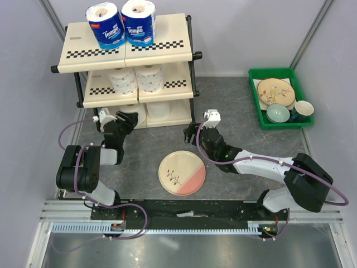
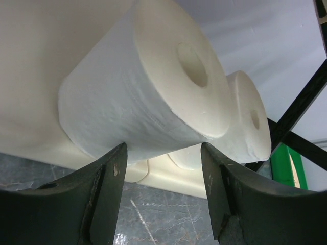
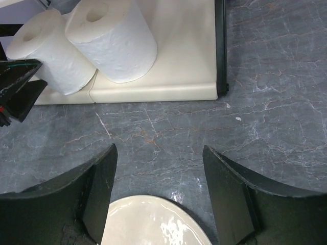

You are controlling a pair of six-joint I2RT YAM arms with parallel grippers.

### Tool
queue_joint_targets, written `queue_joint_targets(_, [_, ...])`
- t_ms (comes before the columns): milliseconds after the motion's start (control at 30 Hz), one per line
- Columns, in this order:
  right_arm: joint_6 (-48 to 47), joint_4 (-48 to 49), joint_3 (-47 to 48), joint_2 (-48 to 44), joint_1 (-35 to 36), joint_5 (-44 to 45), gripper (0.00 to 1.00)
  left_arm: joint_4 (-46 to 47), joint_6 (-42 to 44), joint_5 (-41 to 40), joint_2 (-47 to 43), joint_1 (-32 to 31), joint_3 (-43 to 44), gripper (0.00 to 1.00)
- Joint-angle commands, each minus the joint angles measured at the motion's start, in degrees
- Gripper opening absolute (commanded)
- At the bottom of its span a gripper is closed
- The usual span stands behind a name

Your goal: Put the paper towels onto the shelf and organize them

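Note:
The shelf (image 1: pixel 167 47) stands at the back left. Two blue-wrapped paper towels (image 1: pixel 106 25) sit on its top tier and two unwrapped rolls (image 1: pixel 136 79) on the middle tier. On the bottom tier (image 3: pixel 179 61) two more white rolls lie side by side, one to the left (image 2: pixel 143 87) and one to the right (image 2: pixel 250 122). My left gripper (image 2: pixel 163 153) is open, its fingertips right at the near underside of the left roll, which lies past the tips. My right gripper (image 3: pixel 159 153) hangs open and empty over the table in front of the shelf.
A pink-and-cream plate (image 1: pixel 182 173) lies on the table between the arms, just below the right gripper. A green tray (image 1: pixel 254 95) with a plate and bowls stands at the back right. The shelf's black frame post (image 3: pixel 220 46) edges the bottom tier.

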Motion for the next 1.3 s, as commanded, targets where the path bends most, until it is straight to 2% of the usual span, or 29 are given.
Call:
queue_joint_targets(0, [0.63, 1.58, -0.28, -0.29, 0.00, 0.57, 0.76, 3.99, 0.23, -0.06, 1.32, -0.44, 3.03, 0.66])
queue_joint_targets(400, [0.28, 1.14, -0.45, -0.55, 0.09, 1.00, 0.76, 6.02, -0.12, 0.64, 6.15, -2.20, 5.76, 0.65])
queue_joint_targets(700, [0.19, 1.67, -0.63, 0.15, 0.09, 1.36, 0.76, 5.58, 0.15, 0.73, 3.52, -2.47, 4.27, 0.64])
queue_joint_targets(900, [0.28, 5.43, -0.37, 3.22, 0.09, 1.01, 0.76, 2.94, 0.15, 0.73, -5.70, -2.73, -1.96, 0.64])
queue_joint_targets(967, [-0.16, 7.46, -0.02, 4.63, 0.09, 0.74, 0.76, -0.65, 0.50, 0.64, -10.25, -2.64, -3.20, 0.64])
queue_joint_targets(1267, [-3.93, 14.76, 9.91, 18.95, 0.09, -1.55, 0.77, -13.74, 2.25, 0.12, -26.00, -2.73, -8.56, 0.65])
